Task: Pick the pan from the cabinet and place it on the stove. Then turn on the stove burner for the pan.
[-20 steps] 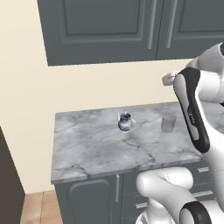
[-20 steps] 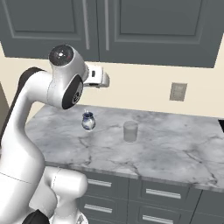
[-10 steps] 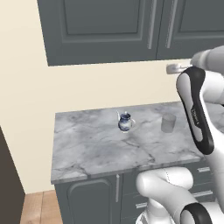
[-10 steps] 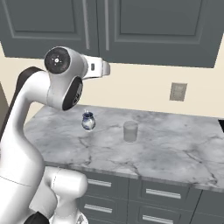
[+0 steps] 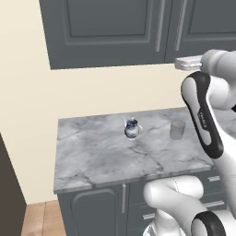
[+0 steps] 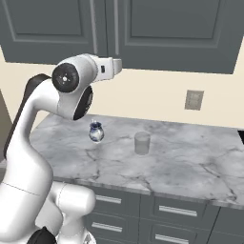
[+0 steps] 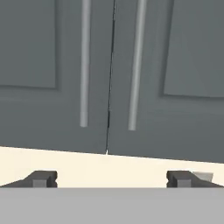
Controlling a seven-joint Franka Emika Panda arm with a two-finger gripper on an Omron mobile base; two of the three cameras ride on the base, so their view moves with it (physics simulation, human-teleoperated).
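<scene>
The cabinet (image 7: 43, 65) hangs on the wall above the counter with both panelled doors closed. Its two slim bar handles (image 7: 85, 65) run upright on either side of the door seam. My gripper (image 7: 111, 178) is open with nothing between its fingertips (image 7: 43, 177). It points at the lower edge of the doors, centred under the seam and a short way off. From the base, my hand (image 5: 186, 62) is raised just below the cabinet (image 5: 106, 32), and likewise my hand (image 6: 112, 66) under the cabinet (image 6: 157, 33). The pan is hidden and the stove is out of view.
A grey marble counter (image 5: 92, 156) lies below my hand. On it stand a small blue-and-white jug (image 5: 132, 128) (image 6: 96, 132) and a pale cup (image 5: 177, 130) (image 6: 141, 142). A wall outlet (image 6: 194, 99) sits on the cream wall, with drawer fronts (image 6: 171, 209) under the counter.
My hand has risen from above the counter to just under the cabinet doors and levelled out toward them. The jaws have stayed open, and the jug and cup have not moved.
</scene>
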